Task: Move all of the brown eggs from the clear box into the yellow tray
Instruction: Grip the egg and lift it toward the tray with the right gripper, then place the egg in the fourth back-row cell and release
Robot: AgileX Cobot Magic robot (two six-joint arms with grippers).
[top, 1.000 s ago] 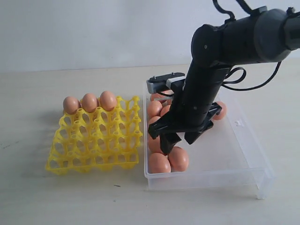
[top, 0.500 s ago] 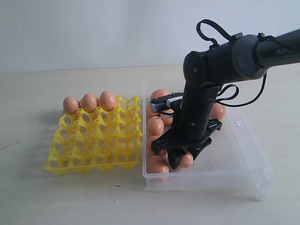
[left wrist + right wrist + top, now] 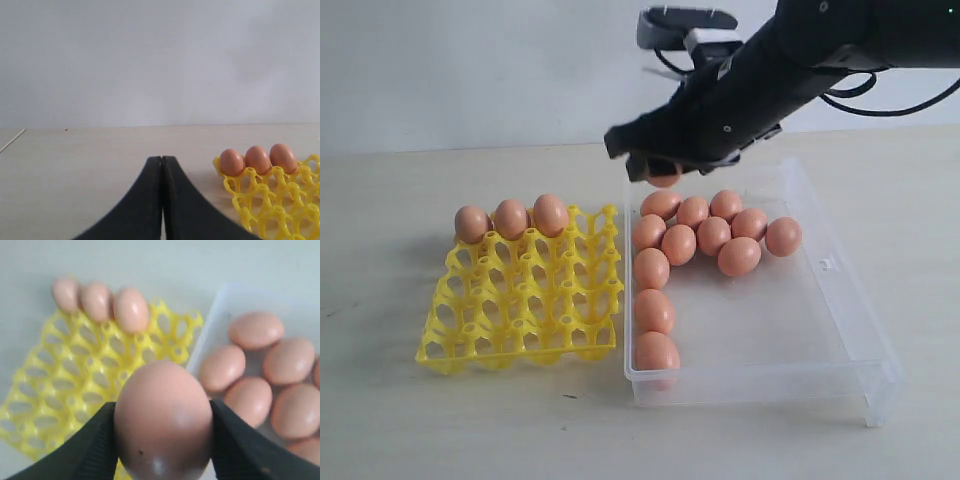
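1. The left end effector (image 3: 162, 163) shows only in its own wrist view. Its two black fingers are pressed flat together with nothing between them, low over the pale bench (image 3: 410, 420).
2. The yellow tray (image 3: 535, 300) sits on the bench at the left of the exterior view. Three brown eggs (image 3: 510, 218) stand side by side in its far row, in the three cups nearest the left corner. Its other cups are open.
3. The right end effector (image 3: 655, 165) is raised above the bench, reaching in from the right. Its fingers are clamped on either side of one held egg (image 3: 162, 410), standing about an egg's width apart. In the exterior view this egg (image 3: 665, 180) shows just above the far left corner of the clear box (image 3: 760, 385).
4. The clear box lies just beside the tray on its right. We count twelve eggs (image 3: 713, 235) in it: a cluster at the far end and a line of three down the left wall toward the near corner.
5. A small mark (image 3: 828, 264) on the box's right side is too small to read.
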